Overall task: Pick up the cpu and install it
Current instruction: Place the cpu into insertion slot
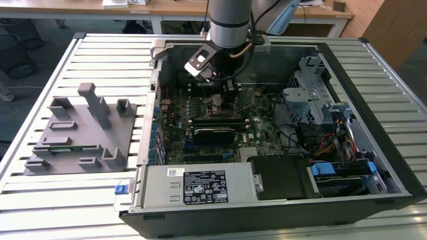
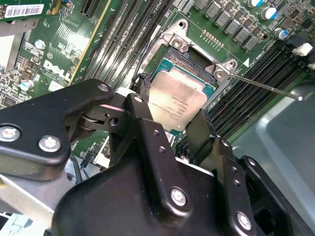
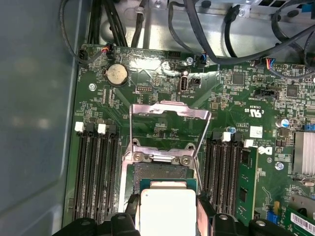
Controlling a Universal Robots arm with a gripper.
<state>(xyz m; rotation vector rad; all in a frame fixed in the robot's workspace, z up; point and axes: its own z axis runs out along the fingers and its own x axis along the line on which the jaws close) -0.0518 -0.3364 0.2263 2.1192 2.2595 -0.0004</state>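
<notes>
The cpu [image 2: 175, 98] is a silvery square chip with a green rim. It sits low over the dark socket [image 3: 165, 173] on the green motherboard, tilted slightly in the second wrist view. My gripper [image 2: 172, 120] is shut on the cpu, with one black finger [image 2: 141, 110] on each side of it. In the first wrist view the cpu [image 3: 168, 206] lies between the same fingers [image 3: 131, 206], just before the socket's raised metal load plate [image 3: 170, 110]. In the exterior view the gripper [image 1: 223, 94] reaches down into the open computer case.
Memory slots [image 3: 93, 167] flank the socket on both sides. A thin metal lever [image 2: 266, 86] sticks out beside the socket frame. Cables [image 3: 211, 44] hang over the board's far edge. On the exterior view's left a grey tray [image 1: 80, 130] holds a green memory strip [image 1: 73, 147].
</notes>
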